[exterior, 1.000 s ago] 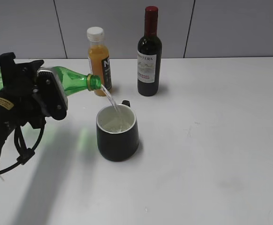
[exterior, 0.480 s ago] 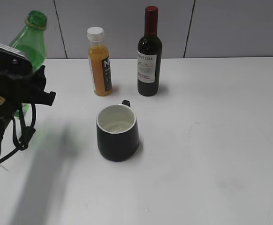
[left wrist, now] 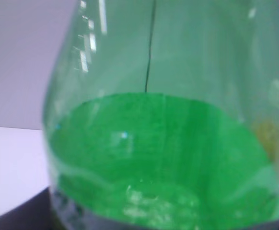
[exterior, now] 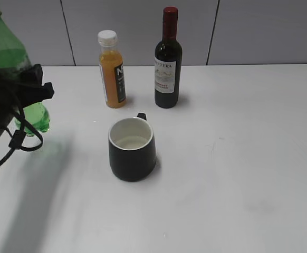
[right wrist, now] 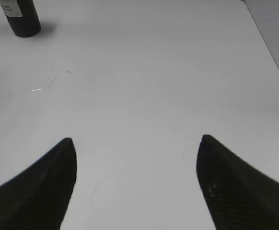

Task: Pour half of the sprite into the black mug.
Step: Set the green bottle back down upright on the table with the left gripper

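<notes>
Upright at the counter's (exterior: 222,174) left edge, the sprite (exterior: 6,52) is held pinched by the left gripper's (exterior: 13,97) fingers, well apart from the black mug (exterior: 132,149); pouring appears finished, setting-down remains; right gripper (right wrist: 137,167) fingers are spread, empty.

A lab-style test bench: bare white table (exterior: 238,174) against grey panelled wall (exterior: 259,31) (no household furnishings shown)

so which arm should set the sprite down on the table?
Left. Its hand already holds the sprite upright at the table's left edge, clear of the black mug. The right hand is open, empty, over bare table.
</notes>
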`<move>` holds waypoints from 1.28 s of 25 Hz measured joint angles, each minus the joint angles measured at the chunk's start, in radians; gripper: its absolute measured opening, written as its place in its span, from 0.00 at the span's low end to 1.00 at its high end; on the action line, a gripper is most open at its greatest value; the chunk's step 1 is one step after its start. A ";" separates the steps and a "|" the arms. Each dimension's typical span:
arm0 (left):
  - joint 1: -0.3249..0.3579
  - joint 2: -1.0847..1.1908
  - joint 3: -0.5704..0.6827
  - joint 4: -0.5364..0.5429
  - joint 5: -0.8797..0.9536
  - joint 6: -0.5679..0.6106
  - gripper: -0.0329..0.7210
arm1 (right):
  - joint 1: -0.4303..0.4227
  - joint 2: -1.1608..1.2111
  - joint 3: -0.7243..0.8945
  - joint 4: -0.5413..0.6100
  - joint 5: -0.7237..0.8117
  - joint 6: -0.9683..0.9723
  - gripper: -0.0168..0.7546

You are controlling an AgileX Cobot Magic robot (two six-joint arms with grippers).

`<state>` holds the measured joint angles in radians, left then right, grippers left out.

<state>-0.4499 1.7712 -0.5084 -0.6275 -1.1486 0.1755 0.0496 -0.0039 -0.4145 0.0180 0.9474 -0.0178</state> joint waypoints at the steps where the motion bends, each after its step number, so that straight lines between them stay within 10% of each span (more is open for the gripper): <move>1: 0.023 0.000 0.000 0.041 0.012 -0.022 0.67 | 0.000 0.000 0.000 0.000 0.000 0.000 0.79; 13: 0.309 0.155 -0.080 0.670 -0.005 -0.228 0.67 | 0.000 0.000 0.000 0.000 0.000 0.000 0.79; 32: 0.315 0.349 -0.268 0.702 -0.040 -0.211 0.67 | 0.000 0.000 0.000 0.000 0.000 0.000 0.79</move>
<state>-0.1352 2.1202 -0.7762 0.0742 -1.1883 -0.0355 0.0496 -0.0039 -0.4145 0.0180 0.9474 -0.0178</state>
